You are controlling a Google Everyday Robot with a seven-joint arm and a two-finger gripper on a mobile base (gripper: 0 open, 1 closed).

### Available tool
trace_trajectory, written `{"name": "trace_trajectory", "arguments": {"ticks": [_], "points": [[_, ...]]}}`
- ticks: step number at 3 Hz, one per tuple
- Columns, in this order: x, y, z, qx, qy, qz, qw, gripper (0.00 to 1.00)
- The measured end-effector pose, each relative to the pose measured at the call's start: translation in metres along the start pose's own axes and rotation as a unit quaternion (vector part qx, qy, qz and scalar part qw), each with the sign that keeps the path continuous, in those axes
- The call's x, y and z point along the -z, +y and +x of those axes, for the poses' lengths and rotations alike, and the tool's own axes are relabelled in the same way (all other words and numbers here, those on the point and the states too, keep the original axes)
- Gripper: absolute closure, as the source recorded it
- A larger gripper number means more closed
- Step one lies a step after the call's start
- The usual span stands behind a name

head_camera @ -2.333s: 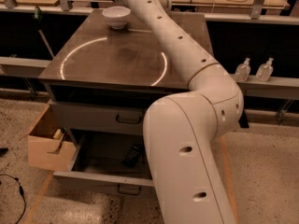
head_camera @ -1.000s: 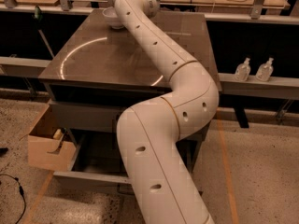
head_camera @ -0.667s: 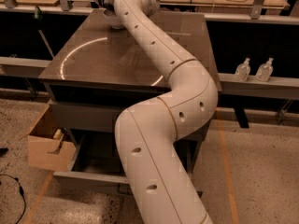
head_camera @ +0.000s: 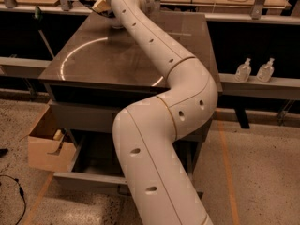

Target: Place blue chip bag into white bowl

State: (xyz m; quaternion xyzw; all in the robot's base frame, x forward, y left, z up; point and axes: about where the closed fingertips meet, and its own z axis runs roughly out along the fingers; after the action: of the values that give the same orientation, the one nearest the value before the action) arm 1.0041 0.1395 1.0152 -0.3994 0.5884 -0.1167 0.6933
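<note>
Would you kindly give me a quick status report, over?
Gripper at far end of table, above the white bowl. Bowl mostly hidden by arm. Blue chip bag not discernible.

Arm (head_camera: 154, 125): cream-white, thin tan seam bands, dark round holes. Gripper (head_camera: 103, 7), at the table's far edge, left of the arm: pale tan and black. Table (head_camera: 93, 64): dark brown-grey top, pale ring mark. Box (head_camera: 44, 144): tan cardboard. Floor (head_camera: 253, 172): speckled beige, orange stripe.

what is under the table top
A pulled-out drawer, its inside dark and partly covered by the arm, with an open tan box beside it. The tool is up at the far edge of the table.
</note>
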Motion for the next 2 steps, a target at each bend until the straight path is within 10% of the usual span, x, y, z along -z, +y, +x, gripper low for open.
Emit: {"name": "trace_trajectory", "arguments": {"ticks": [2], "points": [[0.035, -0.032, 0.026, -0.049, 0.040, -0.023, 0.9977, 0.00]]}}
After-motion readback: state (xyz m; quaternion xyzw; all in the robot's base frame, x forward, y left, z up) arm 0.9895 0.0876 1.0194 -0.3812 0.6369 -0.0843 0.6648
